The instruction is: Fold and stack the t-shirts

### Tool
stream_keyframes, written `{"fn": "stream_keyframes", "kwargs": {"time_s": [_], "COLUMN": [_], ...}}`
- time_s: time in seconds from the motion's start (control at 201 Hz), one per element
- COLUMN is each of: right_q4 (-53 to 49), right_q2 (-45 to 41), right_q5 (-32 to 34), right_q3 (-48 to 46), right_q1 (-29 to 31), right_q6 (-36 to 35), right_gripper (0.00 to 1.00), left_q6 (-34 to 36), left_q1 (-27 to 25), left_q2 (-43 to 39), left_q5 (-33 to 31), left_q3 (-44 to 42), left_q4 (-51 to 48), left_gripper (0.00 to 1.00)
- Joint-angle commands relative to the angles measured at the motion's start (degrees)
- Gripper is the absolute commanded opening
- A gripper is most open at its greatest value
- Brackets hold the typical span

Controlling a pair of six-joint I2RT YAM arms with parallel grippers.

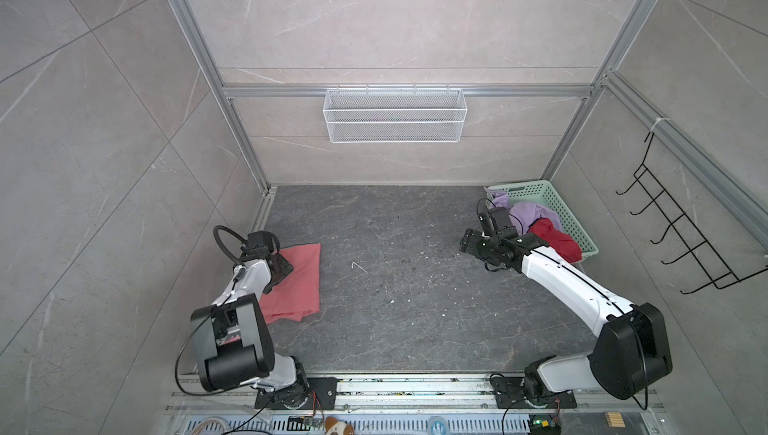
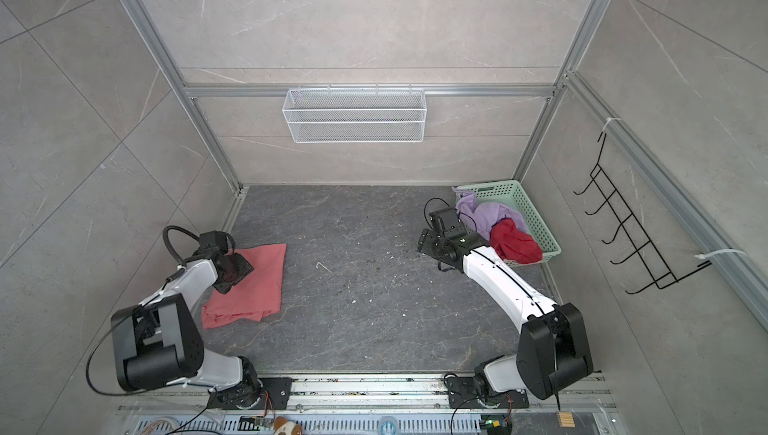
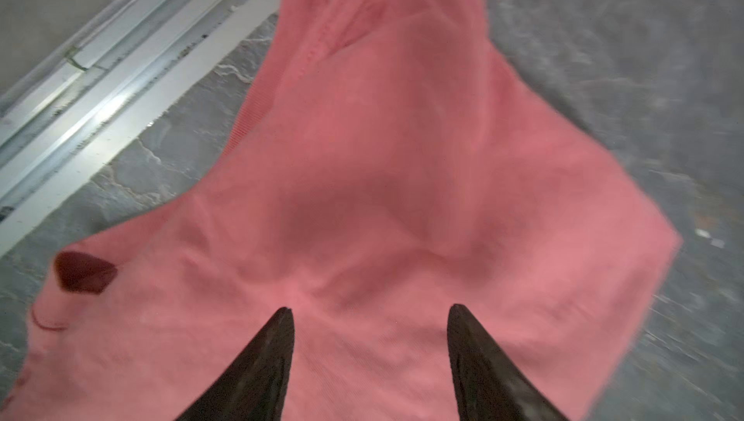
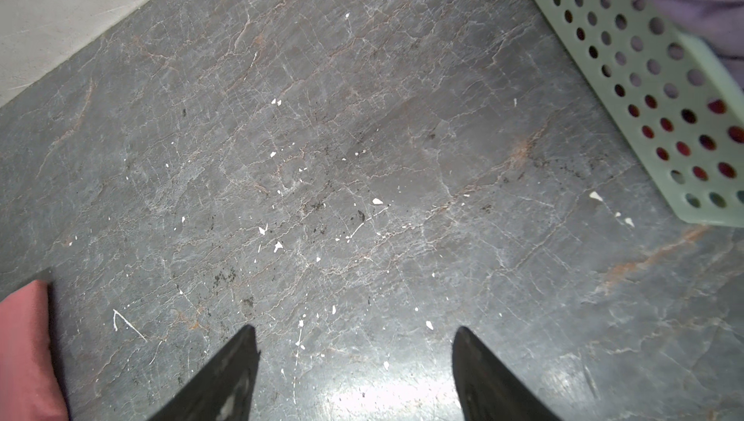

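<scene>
Folded pink tee (image 1: pixel 297 283) lies flat at lower left in both top views, probably as the base of the stack. Left gripper (image 3: pixel 370 310) hovers over it, jaws apart, holding nothing. Right gripper (image 4: pixel 356 328), likewise released, hangs over bare table (image 4: pixel 362 157) just beside the basket (image 1: pixel 557 204) at right, where the crumpled lilac tee (image 1: pixel 528 212) and red tee (image 1: pixel 557 241) lie, likely next to be fetched.
</scene>
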Motion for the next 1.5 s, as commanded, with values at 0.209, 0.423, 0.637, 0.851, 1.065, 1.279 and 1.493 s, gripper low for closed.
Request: {"fn": "stream_keyframes", "kwargs": {"time_s": [0.209, 0.423, 0.637, 0.851, 1.065, 1.279, 1.493], "right_q4": [1.76, 2.07, 1.59, 1.41, 1.11, 0.72, 0.36], "right_q2": [2.15, 0.87, -0.26, -0.15, 0.48, 0.12, 0.37], "right_q5": [-2.26, -1.91, -0.91, -0.53, -0.8, -0.45, -0.45], "right_q3": [-0.21, -1.79, -2.85, -2.81, -2.64, -2.66, -2.12], "right_q1": [-0.14, -0.24, -0.84, -1.46, -1.94, -2.46, -2.91], "right_q6": [-0.29, -0.01, 0.15, -0.18, -0.18, -0.38, -0.73], "right_gripper": [0.77, 0.77, 0.77, 0.78, 0.78, 0.78, 0.78], "left_q6": [-5.24, -8.32, -6.96, -1.9, 1.17, 1.54, -0.12], "left_q1": [-11.0, -12.12, -10.48, -4.89, -3.95, -3.95, -4.26], "left_q2": [2.48, 9.04, 11.65, 11.2, 12.67, 12.43, 11.58], "left_q5": [6.51, 2.8, 1.44, 3.17, 3.39, 3.27, 0.73], "left_q3": [3.19, 3.09, 1.65, -1.6, -0.09, -0.61, -1.73], "left_q4": [2.13, 4.51, 2.58, 0.44, -2.24, -2.93, -5.19], "left_gripper": [0.65, 0.65, 0.65, 0.66, 0.65, 0.62, 0.62]}}
